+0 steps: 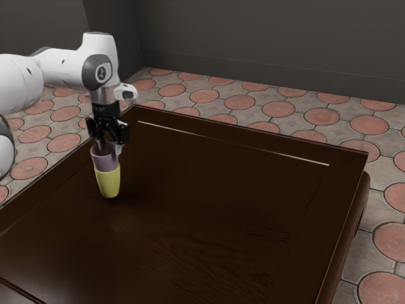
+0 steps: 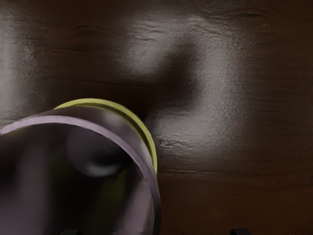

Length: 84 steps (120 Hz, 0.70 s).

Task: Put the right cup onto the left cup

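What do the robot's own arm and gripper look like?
The arm has smooth, rounded white housings with dark grey joint caps, one of them a disc bearing a small light emblem. Its compact gripper is black and angular.

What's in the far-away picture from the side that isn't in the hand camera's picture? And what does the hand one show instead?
From the exterior view: the white arm, the floor with round reddish tiles, the dark wall, and the outside of the yellow cup down near its base.

From the wrist view: a look down inside the purple cup, and big pale shiny patches on the wood.

In both: the dark table, and the purple cup sitting in the yellow one, its rim sticking up above the yellow rim.
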### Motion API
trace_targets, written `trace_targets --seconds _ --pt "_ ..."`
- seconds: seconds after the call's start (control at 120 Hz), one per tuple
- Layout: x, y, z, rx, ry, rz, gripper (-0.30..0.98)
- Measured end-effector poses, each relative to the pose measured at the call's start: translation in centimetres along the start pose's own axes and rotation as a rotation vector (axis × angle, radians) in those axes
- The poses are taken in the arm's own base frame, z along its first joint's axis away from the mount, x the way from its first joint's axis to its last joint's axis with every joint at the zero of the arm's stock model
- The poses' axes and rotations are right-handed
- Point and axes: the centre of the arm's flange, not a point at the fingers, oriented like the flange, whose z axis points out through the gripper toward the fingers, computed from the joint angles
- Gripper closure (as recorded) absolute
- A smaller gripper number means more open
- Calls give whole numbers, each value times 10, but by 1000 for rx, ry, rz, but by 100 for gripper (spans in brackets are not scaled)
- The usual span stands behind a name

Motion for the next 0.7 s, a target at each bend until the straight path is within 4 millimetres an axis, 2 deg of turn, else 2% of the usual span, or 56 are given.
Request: trace_targets --seconds 0.158,0.283,0.375,0.475,0.608,0.7 --pt "-18 13 -41 -17 37 -7 14" --pt "-41 26 -81 -27 74 2 8" --pt "-59 39 -101 -30 82 15 5" --pt "-82 67 -121 -28 92 54 3" --pt "-116 101 -138 -26 102 113 2" --pt "-126 119 -146 -16 113 151 1"
